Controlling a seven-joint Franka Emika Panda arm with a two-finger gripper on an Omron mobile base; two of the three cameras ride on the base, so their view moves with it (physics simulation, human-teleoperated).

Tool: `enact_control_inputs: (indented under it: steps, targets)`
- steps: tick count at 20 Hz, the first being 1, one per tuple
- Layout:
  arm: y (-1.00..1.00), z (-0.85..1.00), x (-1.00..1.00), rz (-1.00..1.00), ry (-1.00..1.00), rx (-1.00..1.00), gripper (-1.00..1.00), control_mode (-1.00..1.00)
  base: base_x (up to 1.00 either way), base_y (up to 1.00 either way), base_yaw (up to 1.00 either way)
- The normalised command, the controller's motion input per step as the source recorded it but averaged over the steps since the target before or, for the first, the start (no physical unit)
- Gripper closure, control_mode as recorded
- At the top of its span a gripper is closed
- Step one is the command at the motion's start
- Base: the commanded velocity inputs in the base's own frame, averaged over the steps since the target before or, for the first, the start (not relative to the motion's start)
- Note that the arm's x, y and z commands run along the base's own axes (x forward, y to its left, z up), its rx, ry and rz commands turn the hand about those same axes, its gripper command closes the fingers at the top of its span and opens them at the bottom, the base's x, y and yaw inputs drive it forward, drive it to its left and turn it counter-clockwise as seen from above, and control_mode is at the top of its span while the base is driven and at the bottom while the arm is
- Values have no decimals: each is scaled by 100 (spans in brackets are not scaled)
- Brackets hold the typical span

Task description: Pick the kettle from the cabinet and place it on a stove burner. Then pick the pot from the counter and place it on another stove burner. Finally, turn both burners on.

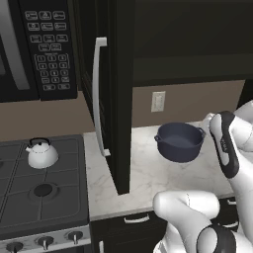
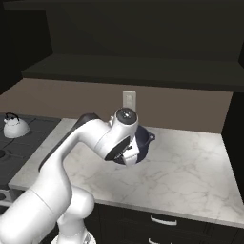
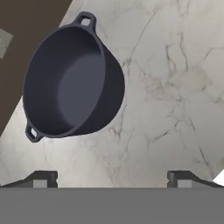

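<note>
The small white-silver kettle (image 1: 41,153) (image 2: 14,127) stands on a rear burner of the black stove (image 1: 64,197). A bare front burner (image 1: 43,189) lies just before it. The dark blue-grey pot (image 1: 180,142) (image 3: 70,83) sits upright and empty on the marbled counter (image 1: 148,173) near the back wall. In the right base view the arm's wrist covers most of the pot (image 2: 145,140). My gripper (image 3: 112,178) hovers above the counter beside the pot, open, with nothing between its fingertips (image 3: 43,177). The black cabinet door (image 1: 116,99) stands swung open.
The open door, with its long silver handle (image 1: 99,94), juts out over the counter between stove and pot. A black microwave with a keypad (image 1: 47,44) hangs above the stove. A wall outlet (image 1: 158,101) is behind the pot. Silver knobs (image 1: 44,242) line the stove front.
</note>
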Motion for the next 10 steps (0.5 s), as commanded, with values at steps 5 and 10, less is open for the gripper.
enact_control_inputs:
  steps: [5,10]
  targets:
    - [-6,-24,26,0,1,0,-100,-100,0,0,0]
    - [-5,-24,26,0,0,0,-100,-100,0,0,0]
